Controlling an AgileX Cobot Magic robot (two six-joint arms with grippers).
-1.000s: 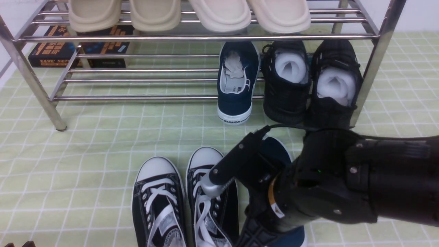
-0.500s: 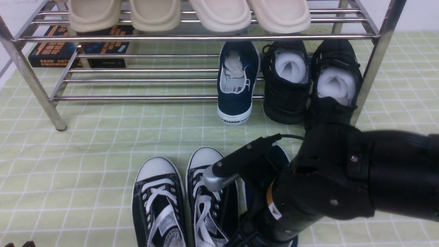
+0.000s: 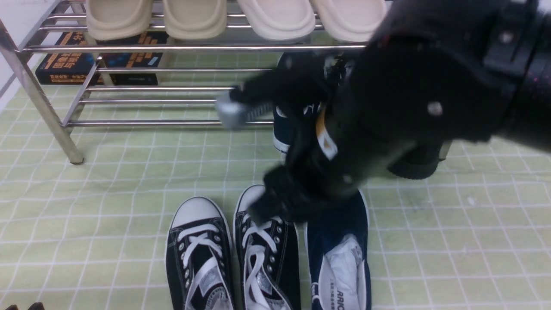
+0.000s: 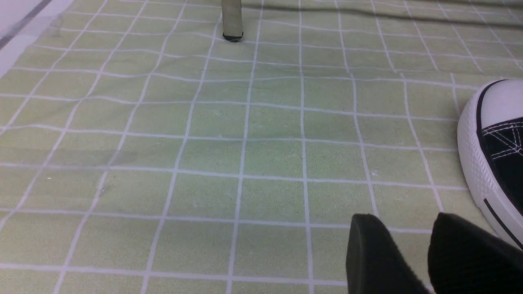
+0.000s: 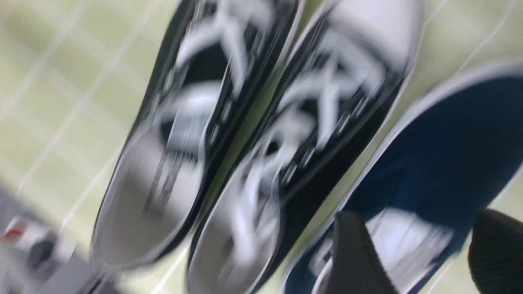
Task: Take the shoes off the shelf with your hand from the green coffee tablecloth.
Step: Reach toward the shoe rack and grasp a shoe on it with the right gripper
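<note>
"What has changed nearest the camera?"

"The robot's black right pincer with a silver-grey camera [image 5: 417, 215] has opened wider and risen off the navy canvas slip-on with white lining and paper stuffing [image 3: 338, 217]. Its fingers stand well apart with nothing between them."

"And that shoe?"

"It lies below the pincer on the pale green, white-gridded cloth [image 3: 129, 193], beside the black-and-white lace-up canvas sneakers [image 3: 198, 258]. It looks released, so half the job seems done."

"The left pincer, black and two-fingered [image 4: 402, 216]?"

"Parted, holding nothing, over the cloth, well to the right pincer's left."

"The other slip-on?"

"The second navy canvas shoe [image 3: 282, 129] is beyond the right pincer, partly hidden by it, still on the silver tube rack's lower tier [image 3: 172, 123]. The arm has swung up towards it; presumably that shoe is next."
</note>
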